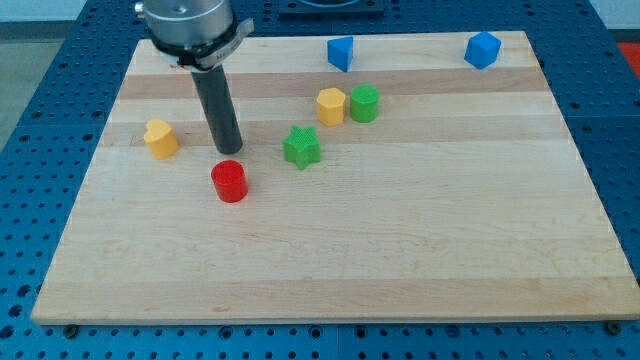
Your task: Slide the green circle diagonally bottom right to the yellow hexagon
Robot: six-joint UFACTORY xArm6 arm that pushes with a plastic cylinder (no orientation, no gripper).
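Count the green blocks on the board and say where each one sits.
2. The green circle sits right of centre near the view's top, touching the yellow hexagon. The green star lies below-left of them, near the middle. None seems hidden.

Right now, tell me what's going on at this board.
I'm an arm with a push rod, sliding blocks on a wooden board. My tip sits just above the red cylinder, left of the green star. My job concerns the green circle, which sits directly right of the yellow hexagon, apparently touching it. My tip is well to their lower left, touching neither. Another yellow block and two blue blocks sit elsewhere.
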